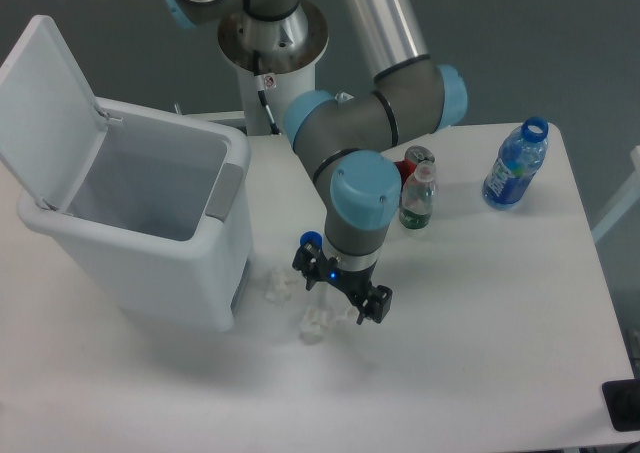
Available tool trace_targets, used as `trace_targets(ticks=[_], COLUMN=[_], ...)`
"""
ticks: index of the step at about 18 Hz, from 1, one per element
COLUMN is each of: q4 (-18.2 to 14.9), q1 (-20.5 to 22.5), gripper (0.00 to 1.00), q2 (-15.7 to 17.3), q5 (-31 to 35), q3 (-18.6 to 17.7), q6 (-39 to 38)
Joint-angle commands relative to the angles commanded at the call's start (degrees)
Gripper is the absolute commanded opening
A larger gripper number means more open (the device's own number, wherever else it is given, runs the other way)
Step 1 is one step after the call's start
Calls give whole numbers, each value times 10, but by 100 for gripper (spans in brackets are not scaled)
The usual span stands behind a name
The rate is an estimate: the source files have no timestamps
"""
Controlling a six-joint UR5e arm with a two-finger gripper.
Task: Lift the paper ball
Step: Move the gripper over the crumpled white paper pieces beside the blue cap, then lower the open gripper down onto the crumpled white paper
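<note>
Three crumpled white paper balls lie on the white table just right of the bin. One paper ball sits nearest the bin, another lies closer to the front. The third paper ball is mostly hidden between the black fingers of my gripper, which is down at table level and straddles it. The jaws stand apart on either side of it, so the gripper is open.
A white bin with its lid up stands at the left. A blue bottle cap lies just behind the gripper. A small clear bottle, a red can and a blue bottle stand at the back right.
</note>
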Motion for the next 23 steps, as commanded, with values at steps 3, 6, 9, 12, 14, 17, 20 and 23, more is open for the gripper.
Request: trace_targets(ticks=[3, 6, 9, 12, 14, 17, 20, 23], q4=[0, 3, 12, 24, 35, 36, 37, 38], q1=[-3, -6, -9, -17, -18, -18, -18, -18], gripper=[100, 100, 100, 100, 100, 100, 100, 100], q2=[-3, -8, -12, -19, -23, -23, -25, -27], q5=[0, 0, -1, 0, 0, 0, 0, 0], q3=[-2, 3, 0, 3, 3, 3, 3, 6], q6=[-4, -3, -4, -13, -34, -34, -34, -33])
